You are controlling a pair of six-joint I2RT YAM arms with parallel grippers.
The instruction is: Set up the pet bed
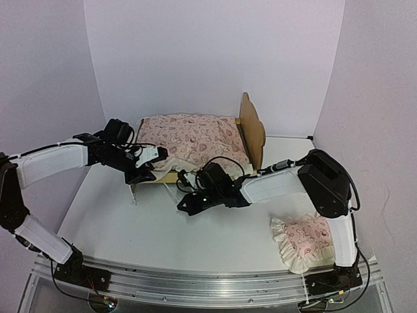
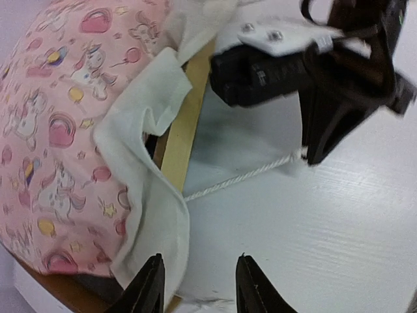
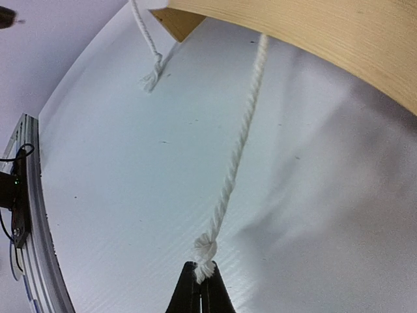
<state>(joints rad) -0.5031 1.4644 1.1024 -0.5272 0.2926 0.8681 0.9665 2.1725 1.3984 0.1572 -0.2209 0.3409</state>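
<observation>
The pet bed (image 1: 253, 127) stands at the back of the table, its plywood headboard on the right. A pink printed cushion (image 1: 192, 140) lies on it. My left gripper (image 1: 143, 175) is at the bed's front left corner. In the left wrist view the left gripper (image 2: 199, 274) is open over bare table, with nothing between its fingers. The cushion's white ruffle (image 2: 146, 169) lies beside the left finger. My right gripper (image 3: 204, 270) is shut on the knotted end of a white rope (image 3: 238, 156). The rope runs taut up to the bed's plywood rail (image 3: 313, 39).
A small pink ruffled pillow (image 1: 303, 240) lies at the front right by the right arm's base. A second knotted rope (image 3: 151, 59) hangs from the bed's corner. The right arm's black wrist (image 2: 313, 65) is close in front of the left gripper. White walls enclose the table.
</observation>
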